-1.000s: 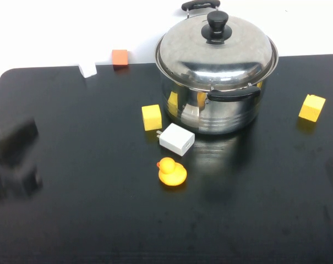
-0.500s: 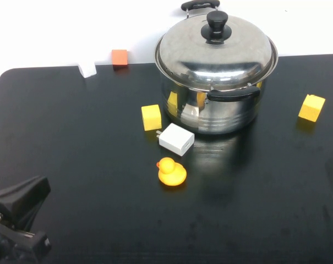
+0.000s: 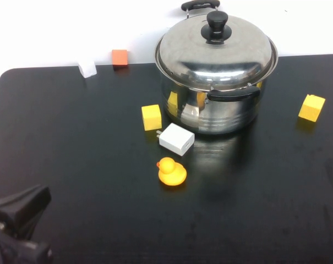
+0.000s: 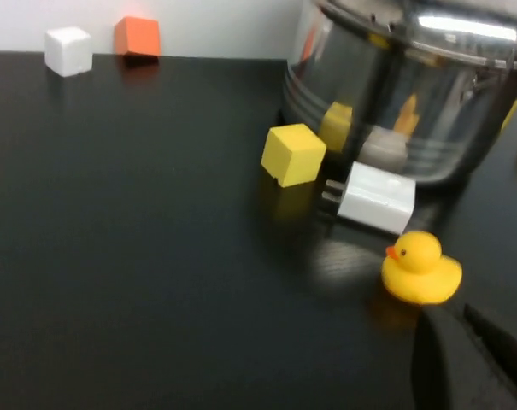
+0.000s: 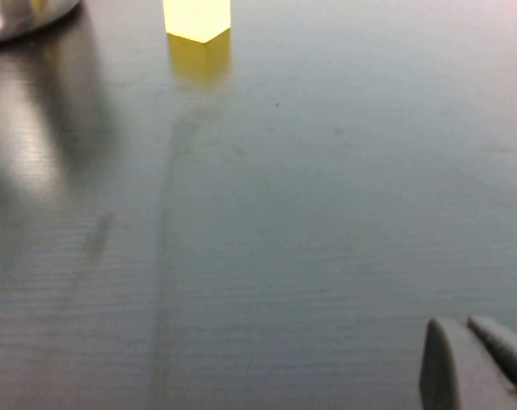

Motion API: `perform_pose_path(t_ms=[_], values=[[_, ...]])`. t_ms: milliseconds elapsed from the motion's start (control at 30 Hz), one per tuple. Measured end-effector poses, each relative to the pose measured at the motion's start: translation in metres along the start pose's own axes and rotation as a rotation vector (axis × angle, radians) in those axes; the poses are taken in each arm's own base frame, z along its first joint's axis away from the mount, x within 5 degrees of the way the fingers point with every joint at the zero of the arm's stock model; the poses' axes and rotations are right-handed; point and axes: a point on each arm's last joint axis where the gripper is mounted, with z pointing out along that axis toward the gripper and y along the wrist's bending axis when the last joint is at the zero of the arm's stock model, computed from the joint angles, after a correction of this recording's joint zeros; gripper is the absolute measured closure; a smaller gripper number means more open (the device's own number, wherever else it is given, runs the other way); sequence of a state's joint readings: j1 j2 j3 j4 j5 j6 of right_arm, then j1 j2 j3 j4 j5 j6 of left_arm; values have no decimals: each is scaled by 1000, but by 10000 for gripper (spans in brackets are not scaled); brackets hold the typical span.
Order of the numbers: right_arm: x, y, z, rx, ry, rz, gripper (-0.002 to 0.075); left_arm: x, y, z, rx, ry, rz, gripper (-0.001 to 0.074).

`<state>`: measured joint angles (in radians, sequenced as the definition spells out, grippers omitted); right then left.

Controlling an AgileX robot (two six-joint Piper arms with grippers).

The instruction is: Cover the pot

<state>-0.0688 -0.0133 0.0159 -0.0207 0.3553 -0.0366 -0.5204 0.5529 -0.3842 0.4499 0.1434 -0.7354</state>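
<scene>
The steel pot (image 3: 213,113) stands at the back centre of the black table, and its domed lid (image 3: 216,52) with a black knob (image 3: 216,25) sits on top of it. The pot's side also shows in the left wrist view (image 4: 412,94). My left gripper (image 3: 20,212) is at the near left corner, far from the pot, shut and empty; in the left wrist view (image 4: 467,342) it sits just short of the yellow duck (image 4: 420,269). My right gripper (image 5: 467,342) shows only in its wrist view, shut and empty over bare table.
A yellow duck (image 3: 172,171), a white charger (image 3: 176,139) and a yellow cube (image 3: 151,117) lie in front of the pot. Another yellow cube (image 3: 311,107) is at the right. An orange cube (image 3: 119,57) and a white cube (image 3: 88,69) sit at the back left edge.
My left gripper has drawn back from the left side to the near left corner and sunk slightly lower. The pot and lid have not moved.
</scene>
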Motion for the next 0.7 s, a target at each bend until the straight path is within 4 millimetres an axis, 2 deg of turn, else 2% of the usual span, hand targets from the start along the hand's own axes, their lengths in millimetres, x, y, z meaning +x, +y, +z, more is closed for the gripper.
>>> perform_pose_path(t_ms=[167, 333, 533, 700], values=[[0, 0, 0, 0, 0, 0, 728, 11, 9, -16, -15, -93, 36, 735], [0, 0, 0, 0, 0, 0, 728, 35, 25, -33, -98, -253, 9, 735], [0, 0, 0, 0, 0, 0, 728, 82, 43, -37, -209, -270, -37, 736], [0, 0, 0, 1, 0, -2, 728, 95, 47, -43, -261, -249, -93, 736]])
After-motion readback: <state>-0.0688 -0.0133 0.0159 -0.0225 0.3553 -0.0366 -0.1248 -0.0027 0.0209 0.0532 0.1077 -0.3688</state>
